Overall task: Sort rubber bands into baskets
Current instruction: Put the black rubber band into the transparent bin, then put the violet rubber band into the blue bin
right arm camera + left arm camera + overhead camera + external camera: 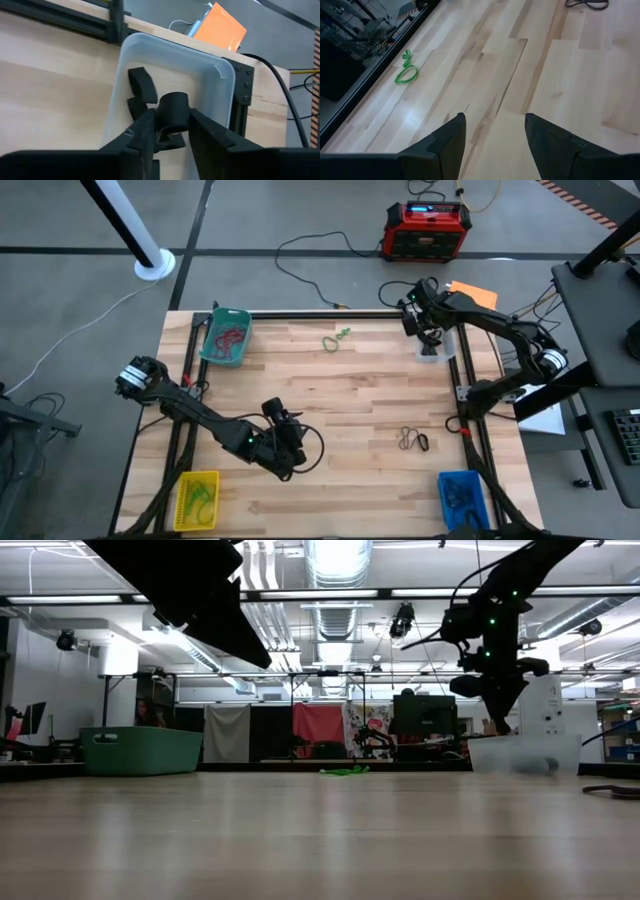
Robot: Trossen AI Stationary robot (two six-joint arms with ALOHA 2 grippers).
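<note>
Black rubber, a wide band (172, 112), is seen between the fingers of the right claw (170, 131), which is poised directly over the clear rectangular plastic basket (222, 75) at the far right edge of the pale wooden surface (350, 380). The fingers are parted only slightly, and the band is lodged between their tips, with more black bands (141, 82) lying in the basket beneath. The band's long axis cannot be told. The left claw (495, 135) is held partly open and empty over the near middle of the surface. Bright green thin rubber bands (335, 339) are laid near the far edge, well apart from both claws, their long axis running roughly along that edge. Dark bands (413, 440) are laid right of centre.
</note>
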